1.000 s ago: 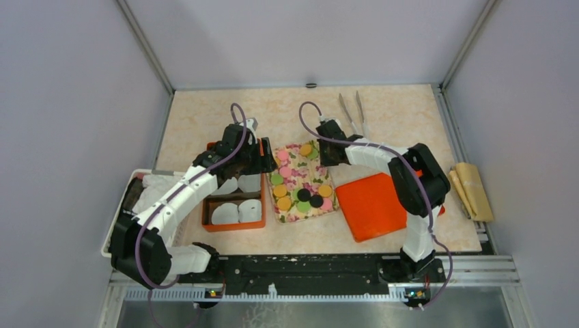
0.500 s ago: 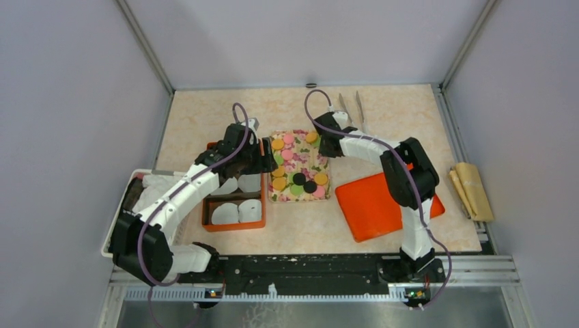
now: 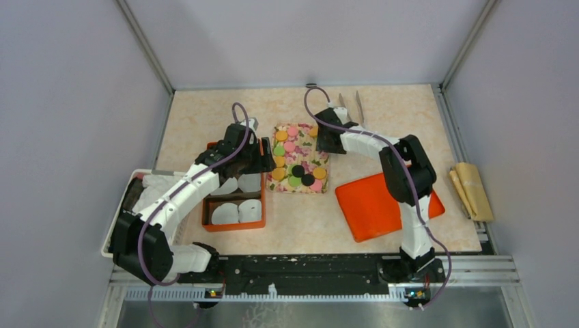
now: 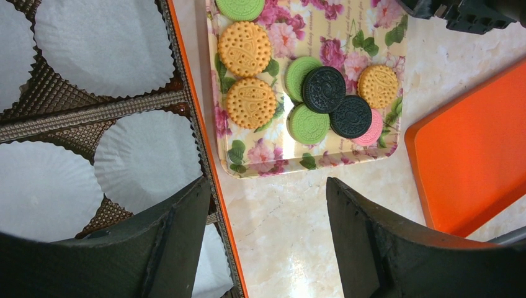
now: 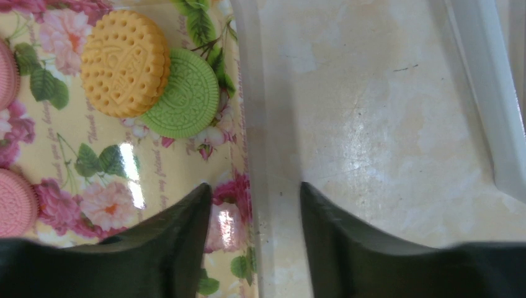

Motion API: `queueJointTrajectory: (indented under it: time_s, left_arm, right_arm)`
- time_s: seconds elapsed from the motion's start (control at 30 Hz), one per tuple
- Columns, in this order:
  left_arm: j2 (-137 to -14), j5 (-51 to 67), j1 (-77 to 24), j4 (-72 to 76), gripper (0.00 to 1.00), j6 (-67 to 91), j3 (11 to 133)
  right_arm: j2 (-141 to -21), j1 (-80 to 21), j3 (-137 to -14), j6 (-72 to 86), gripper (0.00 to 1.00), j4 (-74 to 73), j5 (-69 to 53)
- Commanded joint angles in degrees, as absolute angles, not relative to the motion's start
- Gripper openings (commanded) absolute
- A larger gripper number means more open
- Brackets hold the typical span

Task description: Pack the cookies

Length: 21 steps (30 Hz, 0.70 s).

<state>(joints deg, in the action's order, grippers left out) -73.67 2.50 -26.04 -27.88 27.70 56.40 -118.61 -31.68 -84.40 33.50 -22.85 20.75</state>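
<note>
From overhead I see the cookies (image 3: 298,171) lying on a flowered tray (image 3: 311,154) mid-table. My left claw (image 3: 261,158) hangs at the tray's left edge, over the far right corner of the orange box (image 3: 234,225). My right claw (image 3: 322,142) sits at the tray's far right corner. The cookies lie between the two claws.

On the left wrist camera, the left claw is spread wide with nothing in it. One finger is over the box wall beside the paper liners (image 4: 102,37), the other over bare table (image 4: 291,248). The cookies, orange, green, black and pink, are ahead of the fingertips and apart from them. An orange lid (image 4: 471,167) lies off to the right.

On the right wrist camera, the right claw is partly open and straddles the tray's rim without pinching it. An orange cookie overlapping a green one lies just ahead of the left finger. Script lettering runs across the tray's pattern, but I cannot read it. The cookies carry a stamped pattern, with no legible words.
</note>
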Motion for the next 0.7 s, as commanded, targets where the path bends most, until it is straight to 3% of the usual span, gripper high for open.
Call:
queueJointTrajectory:
  time_s: [0.0,0.33,0.67]
  left_arm:
    - [-73.2,2.2,-26.3,-26.6,0.75,27.2,57.8]
    - [-73.4,3.4,-26.3,-25.7,0.75,27.4,57.8]
    - [-74.4,3.4,-26.3,-25.7,0.75,27.4,57.1]
  right_arm:
    - [-113.9,-31.1,-84.9,28.4,0.68,-25.3,18.6]
    - [-106.6,-30.3,-87.5,22.3,0.78,-31.1,29.2]
    - [-114.0,-22.3,-91.7,17.6,0.88,-32.2,28.2]
